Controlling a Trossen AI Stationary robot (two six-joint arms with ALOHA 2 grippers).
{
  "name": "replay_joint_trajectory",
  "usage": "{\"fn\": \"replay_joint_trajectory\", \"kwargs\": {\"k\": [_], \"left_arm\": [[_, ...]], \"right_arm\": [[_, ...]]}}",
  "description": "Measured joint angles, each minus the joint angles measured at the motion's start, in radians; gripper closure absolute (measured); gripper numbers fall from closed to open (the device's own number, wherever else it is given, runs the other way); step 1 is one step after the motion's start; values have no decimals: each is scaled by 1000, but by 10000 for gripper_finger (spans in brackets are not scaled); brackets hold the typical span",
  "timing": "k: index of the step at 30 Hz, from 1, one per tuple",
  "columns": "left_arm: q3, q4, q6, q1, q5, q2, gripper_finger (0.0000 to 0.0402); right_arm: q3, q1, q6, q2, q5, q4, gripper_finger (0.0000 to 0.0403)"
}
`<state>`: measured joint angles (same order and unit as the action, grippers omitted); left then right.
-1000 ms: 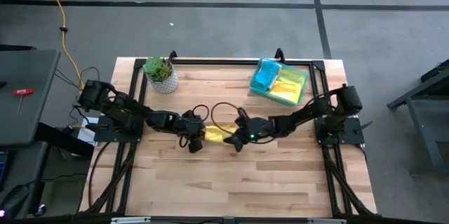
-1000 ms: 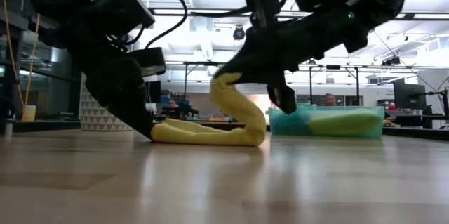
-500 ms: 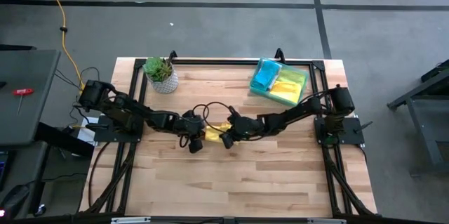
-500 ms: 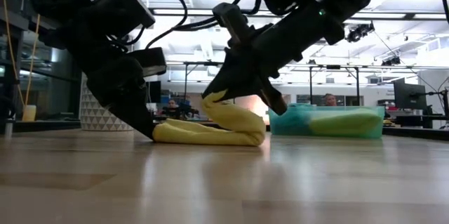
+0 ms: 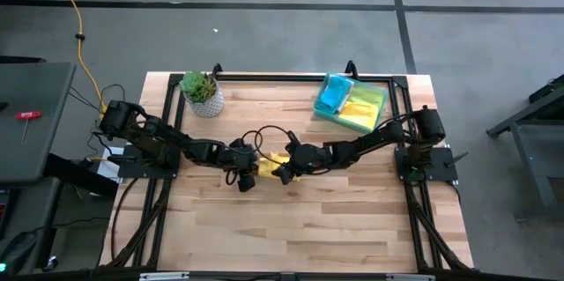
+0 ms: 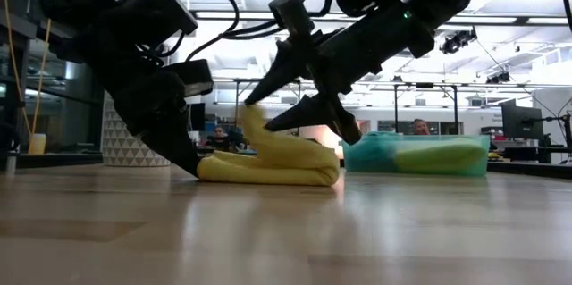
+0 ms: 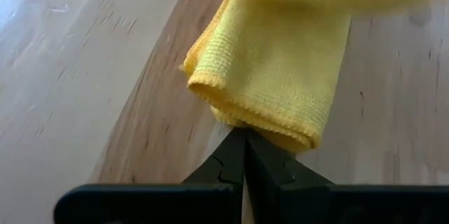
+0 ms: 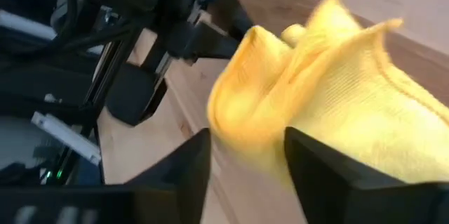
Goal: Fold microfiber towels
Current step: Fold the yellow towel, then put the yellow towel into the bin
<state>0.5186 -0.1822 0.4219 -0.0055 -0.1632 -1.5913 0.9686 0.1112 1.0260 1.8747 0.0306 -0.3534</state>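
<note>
Yellow towel sits mid-table folded over, left gripper clamped on one end, right gripper spread just above the loose flap, so this fold looks nearly done, tray towels maybe finished.

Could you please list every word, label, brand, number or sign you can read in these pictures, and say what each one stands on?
No readable text in any view.
Yellow microfiber towel, tray and plant pot: no lettering visible.
Left gripper and right gripper: no markings legible.
Room behind the table in the low view: any signs there are too small and blurred to read.
</note>
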Motion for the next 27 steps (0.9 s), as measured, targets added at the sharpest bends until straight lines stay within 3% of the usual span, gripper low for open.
{"fn": "replay_joint_trajectory", "kwargs": {"k": [6,12,17,22,27], "left_arm": [[0,-1,-10,7,-3,0,402],[0,0,-53,32,3,8,402],[0,32,-113,46,24,70,402],[1,110,-155,58,4,178,402],[1,133,-206,59,3,205,401]], "right_arm": [[-1,0,-117,-58,18,46,163],[-1,0,-261,-162,28,203,155],[-1,0,-308,-256,109,461,155],[-98,-1,-231,-344,152,584,155],[-321,0,51,-444,107,313,155]]}}
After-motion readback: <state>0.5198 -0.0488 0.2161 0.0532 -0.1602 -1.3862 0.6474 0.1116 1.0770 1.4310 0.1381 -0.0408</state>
